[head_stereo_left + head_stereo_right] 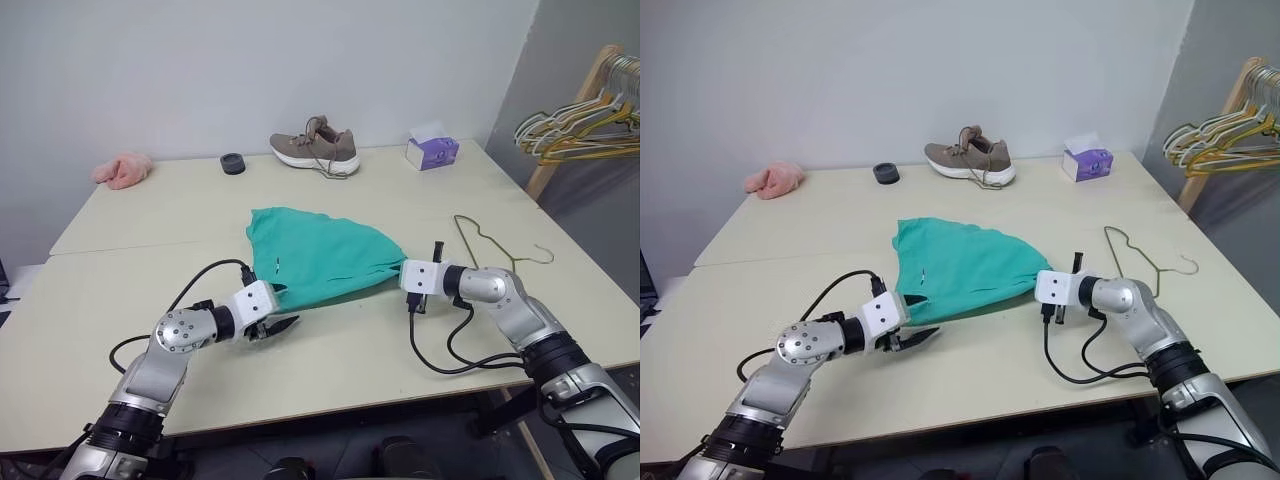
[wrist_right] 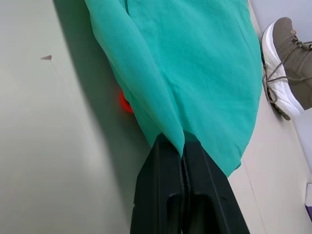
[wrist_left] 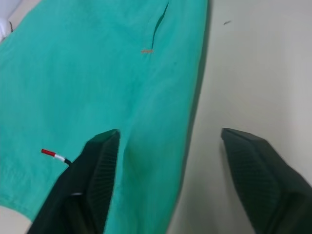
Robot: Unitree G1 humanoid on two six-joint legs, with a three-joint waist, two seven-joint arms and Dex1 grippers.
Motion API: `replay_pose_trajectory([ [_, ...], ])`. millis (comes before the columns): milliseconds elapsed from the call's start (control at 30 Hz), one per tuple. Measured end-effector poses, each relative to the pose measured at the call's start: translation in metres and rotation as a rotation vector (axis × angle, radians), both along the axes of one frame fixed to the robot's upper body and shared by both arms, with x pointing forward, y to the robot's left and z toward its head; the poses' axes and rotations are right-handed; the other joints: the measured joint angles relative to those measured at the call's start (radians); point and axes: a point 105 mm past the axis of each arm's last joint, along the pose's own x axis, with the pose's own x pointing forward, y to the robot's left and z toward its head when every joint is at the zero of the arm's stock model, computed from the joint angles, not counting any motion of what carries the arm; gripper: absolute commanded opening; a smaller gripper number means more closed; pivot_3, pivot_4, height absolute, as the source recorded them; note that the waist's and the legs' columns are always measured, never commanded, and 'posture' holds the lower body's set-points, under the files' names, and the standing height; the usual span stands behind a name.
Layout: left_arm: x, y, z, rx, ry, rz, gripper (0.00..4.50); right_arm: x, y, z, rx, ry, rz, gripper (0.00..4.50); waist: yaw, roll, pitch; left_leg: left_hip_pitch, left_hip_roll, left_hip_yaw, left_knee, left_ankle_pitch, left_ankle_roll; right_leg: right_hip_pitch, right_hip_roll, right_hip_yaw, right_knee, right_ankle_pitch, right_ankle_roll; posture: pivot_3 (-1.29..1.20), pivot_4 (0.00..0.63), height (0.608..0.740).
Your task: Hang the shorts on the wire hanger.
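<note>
Even, soft, mostly sharp indoor light

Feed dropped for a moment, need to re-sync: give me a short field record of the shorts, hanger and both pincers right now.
shorts: teal shorts spread on the table, one corner lifted at the right pincer
wire hanger: lying flat on the table beyond the right arm, apart from the shorts
left pincer: open, fingers astride the shorts' edge, gripping nothing
right pincer: shut on a fold of the shorts
hanging: not begun
</note>
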Motion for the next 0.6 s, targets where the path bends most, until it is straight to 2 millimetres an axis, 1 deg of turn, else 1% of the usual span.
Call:
replay_pose_trajectory([
  [33,0.002,0.003,-0.002,0.016,-0.009,0.016,4.49,0.000,0.000,0.000,-0.001,0.003,0.000,0.00,0.000,0.000,0.000,0.000,0.000,0.000,0.000,0.000,0.000,0.000,0.000,0.000,0.000,0.000,0.000,-0.18,0.000,0.740],
  [167,0.010,0.015,-0.009,0.060,-0.039,0.071,4.49,0.000,-0.001,0.001,-0.001,0.015,-0.004,0.00,0.000,0.000,0.000,0.000,0.000,0.000,0.000,0.000,0.000,0.000,0.000,0.000,0.000,0.000,0.000,-0.18,0.000,0.740],
  [333,0.020,0.026,-0.012,0.093,-0.089,0.118,4.49,-0.001,0.003,0.010,0.029,0.014,0.004,0.00,-0.001,0.003,-0.008,0.000,0.000,0.000,0.000,0.000,0.000,0.000,0.000,0.000,0.000,0.000,0.001,-0.19,0.000,0.740],
  [467,0.026,0.033,-0.015,0.113,-0.112,0.142,4.49,-0.002,0.006,0.021,0.072,0.008,0.005,0.00,-0.002,0.006,-0.014,0.001,0.000,0.000,0.000,0.000,0.000,0.001,0.000,0.000,0.000,-0.001,0.004,-0.19,0.000,0.740],
  [533,0.031,0.036,-0.015,0.127,-0.131,0.152,4.49,-0.003,0.011,0.032,0.133,0.031,0.005,0.00,-0.002,0.006,-0.015,0.002,0.000,0.000,0.000,0.001,0.001,0.001,0.000,0.000,0.001,0.000,0.004,-0.19,0.000,0.740],
  [600,0.033,0.038,-0.016,0.137,-0.138,0.156,4.09,-0.005,0.016,0.040,0.179,0.048,0.009,0.00,-0.003,0.005,-0.018,0.002,0.000,0.000,0.000,0.001,0.001,0.001,0.000,0.000,0.001,0.000,0.004,-0.20,0.000,0.740],
])
